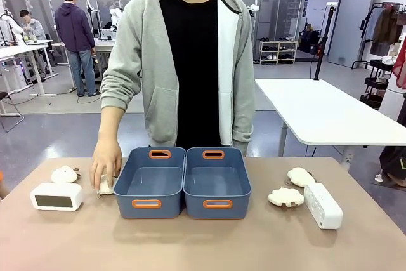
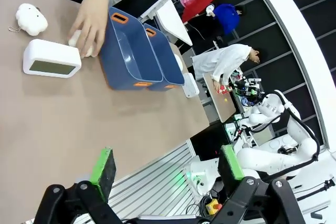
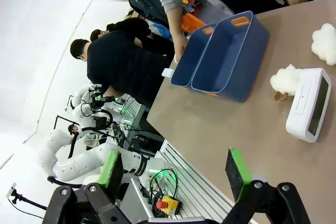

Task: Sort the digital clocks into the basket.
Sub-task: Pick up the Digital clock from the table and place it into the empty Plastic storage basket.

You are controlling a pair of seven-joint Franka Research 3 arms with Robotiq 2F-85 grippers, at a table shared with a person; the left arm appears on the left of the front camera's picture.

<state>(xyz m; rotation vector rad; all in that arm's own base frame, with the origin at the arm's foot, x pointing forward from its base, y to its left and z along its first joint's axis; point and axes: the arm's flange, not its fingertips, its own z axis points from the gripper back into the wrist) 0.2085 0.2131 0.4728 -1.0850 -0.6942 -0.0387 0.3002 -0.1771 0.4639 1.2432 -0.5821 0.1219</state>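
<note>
Right, left gripper [image 2: 167, 164]: jaws spread wide, empty, well short of left clock [image 2: 52, 59], flat on table beside person's hand [image 2: 92, 22]. Right gripper [image 3: 174, 167]: spread wide too, far from right clock [image 3: 310, 105], beyond the baskets [image 3: 223, 59].

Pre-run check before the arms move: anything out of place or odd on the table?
Nothing spilled or damaged. The white rounded plastic clock on the right lies diagonally, unlike the square-set left white clock. A person's hand covers a cream plush toy beside the left blue plastic basket.
</note>
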